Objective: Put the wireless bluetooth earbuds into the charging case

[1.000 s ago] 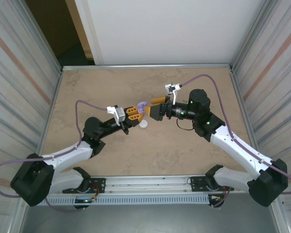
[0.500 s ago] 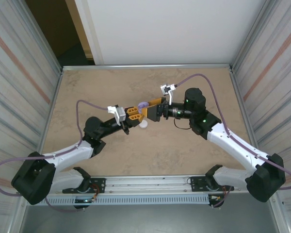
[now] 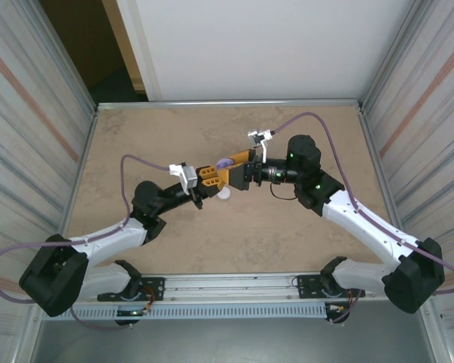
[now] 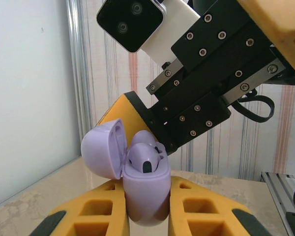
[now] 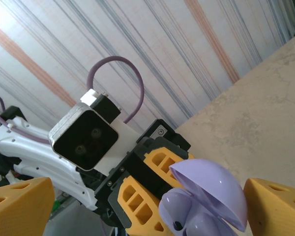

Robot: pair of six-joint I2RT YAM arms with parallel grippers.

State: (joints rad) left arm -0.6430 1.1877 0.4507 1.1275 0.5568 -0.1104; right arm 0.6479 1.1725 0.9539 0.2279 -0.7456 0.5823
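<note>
Overhead: left gripper point(image 3: 212, 175) pinches the purple charging case point(image 3: 222, 162) at centre, and the right gripper point(image 3: 233, 169) stands spread at its 3 o'clock.
Left wrist: an earbud point(image 4: 145, 160) is seated, with the lid point(image 4: 102, 150) hinged toward 10 o'clock.
Right wrist: the case is judged light and glossy (slip-prone), so hold it by the body flanks.

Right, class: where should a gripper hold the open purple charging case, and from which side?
I'd take the purple charging case by its lower body, across its sides, from the base end, as the left gripper does. The lid is hinged open at the top with earbuds seated there, so keep that end clear.
</note>
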